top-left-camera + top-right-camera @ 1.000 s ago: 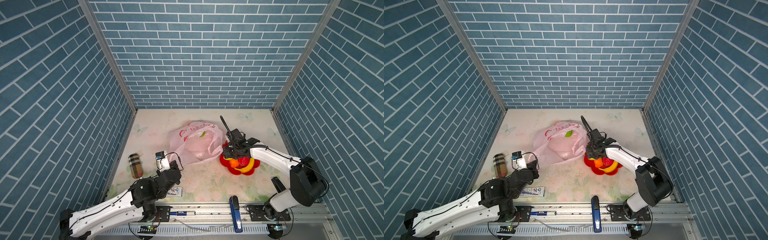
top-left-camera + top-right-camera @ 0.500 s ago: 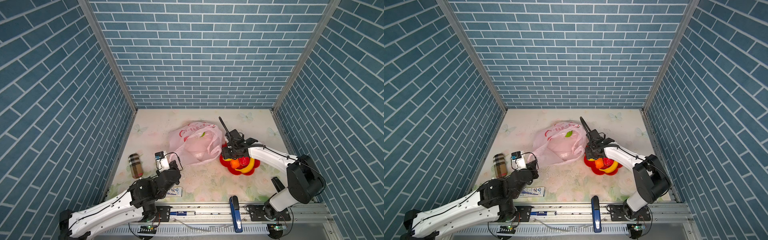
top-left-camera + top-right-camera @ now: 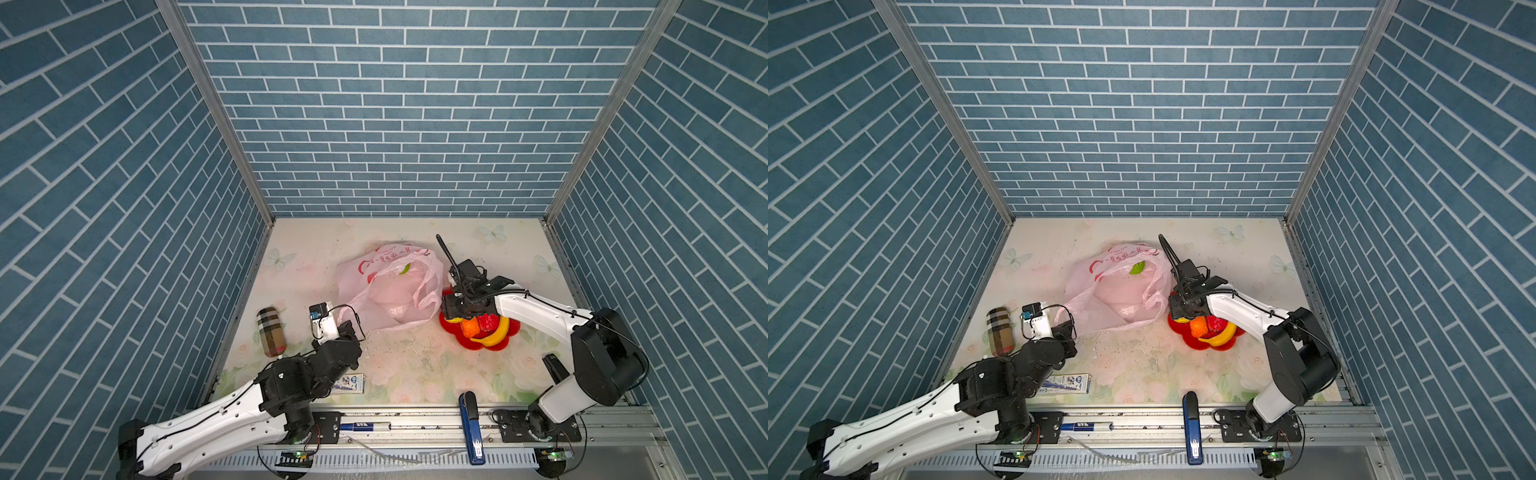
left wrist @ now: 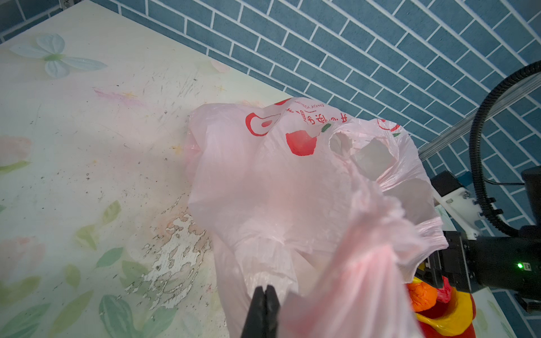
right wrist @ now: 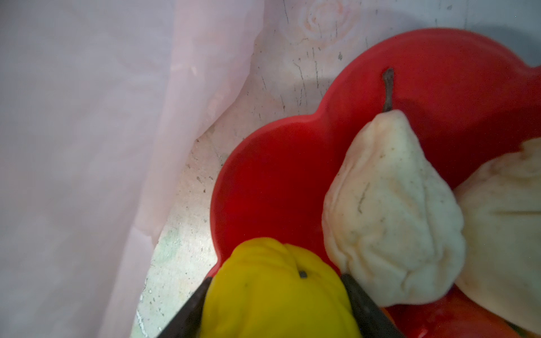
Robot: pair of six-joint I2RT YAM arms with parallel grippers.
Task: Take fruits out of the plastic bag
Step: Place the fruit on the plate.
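A: Where's the bag [image 3: 388, 291]?

B: Centre of the table [image 3: 415, 365] in both top views, standing open. The left hand [image 4: 265, 289], pressed together, pinches one handle, pulled toward the lower left.

A: And the fruits [image 3: 482, 328]?

B: 6 are on or over the plate [image 5: 263, 181], just right of the bag: 2 pears [image 5: 392, 210], orange [image 3: 469, 328], red fruit [image 3: 487, 321], banana [image 3: 496, 336], and a yellow fruit [image 5: 272, 304] at the rim. The right hand [image 5: 276, 278] has a finger on each side of that one. Gripping or letting go, I cannot tell.

A: What's left?

B: Little, I'd judge. No green fruit shows on the plate, and the bag stands open and puffed up, so its film could hide 1.
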